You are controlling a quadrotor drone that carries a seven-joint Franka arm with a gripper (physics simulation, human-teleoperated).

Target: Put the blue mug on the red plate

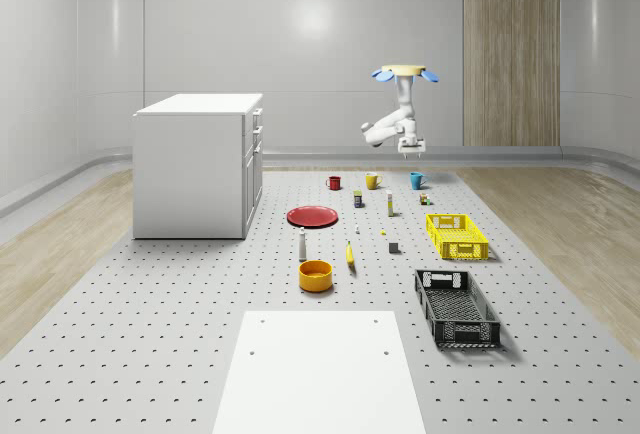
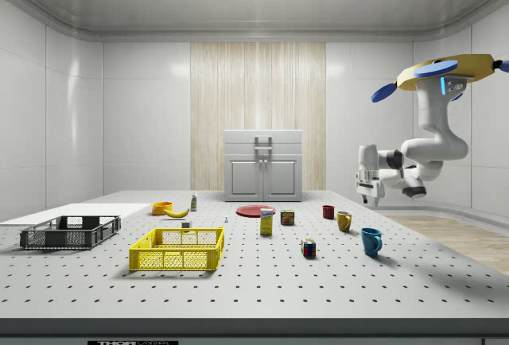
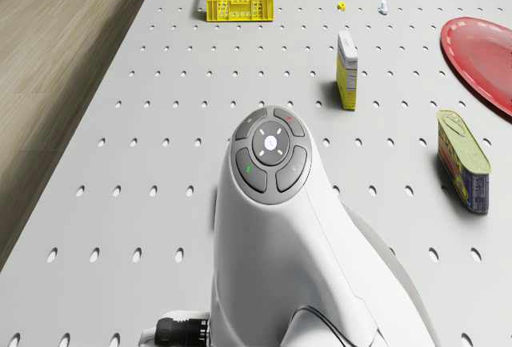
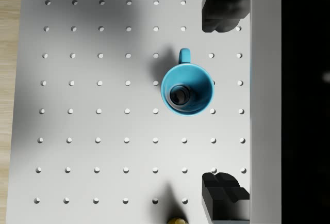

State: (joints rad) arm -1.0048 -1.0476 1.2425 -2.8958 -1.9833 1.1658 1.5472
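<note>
- Whole-scene view first, from the near end of the pegboard floor: a white panel (image 1: 325,369) lies flat closest to the camera, and just beyond it on the view's right sits a black crate (image 1: 456,306).
- Next out, an orange bowl (image 1: 315,275) stands near a banana (image 1: 350,254) and a small white bottle (image 1: 302,244); a yellow crate (image 1: 457,235) sits well to their right.
- Further on, the red plate (image 1: 313,216) lies flat on the floor, bare, beside the white cabinet (image 1: 198,164) that stands at the view's left.
- Behind the plate runs a loose row of mugs: a red mug (image 1: 334,182), a yellow mug (image 1: 372,181) and, rightmost, the blue mug (image 1: 416,180), upright on the floor and well apart from the plate.
- The drone (image 1: 405,73) hovers in the air at the far end of the floor, roughly over that row of mugs, its arm (image 1: 385,126) bent down and forward.
- From the side, the gripper (image 2: 371,196) hangs in the air above and a little behind the blue mug, clear of it.
- Looking down along the wrist, the mug (image 4: 187,90) shows its open mouth, handle pointing away along the floor; the two dark fingers (image 4: 223,11) stand spread wide on either side of it, gripping nothing.
- Seen from the drone's body, a yellow box (image 3: 346,69) stands upright and a tin (image 3: 463,161) lies just beyond the arm.
</note>
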